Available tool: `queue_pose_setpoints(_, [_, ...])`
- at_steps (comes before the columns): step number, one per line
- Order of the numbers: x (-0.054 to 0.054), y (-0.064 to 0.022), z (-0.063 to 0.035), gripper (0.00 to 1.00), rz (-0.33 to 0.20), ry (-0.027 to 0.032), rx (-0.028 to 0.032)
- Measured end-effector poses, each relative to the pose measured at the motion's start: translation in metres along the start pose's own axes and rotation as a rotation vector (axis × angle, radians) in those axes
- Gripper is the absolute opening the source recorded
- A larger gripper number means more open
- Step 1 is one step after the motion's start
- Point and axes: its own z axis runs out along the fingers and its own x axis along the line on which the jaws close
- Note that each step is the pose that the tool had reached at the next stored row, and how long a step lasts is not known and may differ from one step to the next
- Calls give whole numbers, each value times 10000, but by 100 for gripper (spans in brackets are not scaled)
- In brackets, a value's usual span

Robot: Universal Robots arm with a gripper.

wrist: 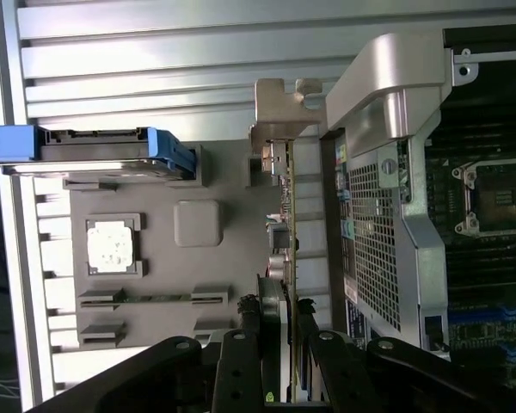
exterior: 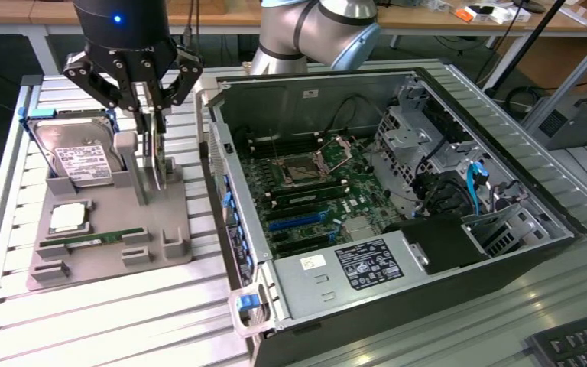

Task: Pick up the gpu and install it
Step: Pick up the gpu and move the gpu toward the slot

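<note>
On the exterior view's left, beside the big open metal case (exterior: 304,95), a matte grey tray (exterior: 110,264) holds the gpu (exterior: 153,164) upright, gripper (exterior: 150,116) pinching its top edge, while the wrist view catches it edge-on, thin green board between black fingers (wrist: 241,370).

No legible text or numbers anywhere

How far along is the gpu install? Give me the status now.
Done: the pincer is clamped on the gpu. In hand: the card stands upright at the gray holder; whether it is clear of its slot, I cannot tell. Left: it is not yet in the open case, and the motherboard slots look bare.
</note>
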Motion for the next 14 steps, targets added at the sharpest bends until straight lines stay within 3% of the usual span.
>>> queue_pose_setpoints(14, [-2,3,-79,27,0,0,0])
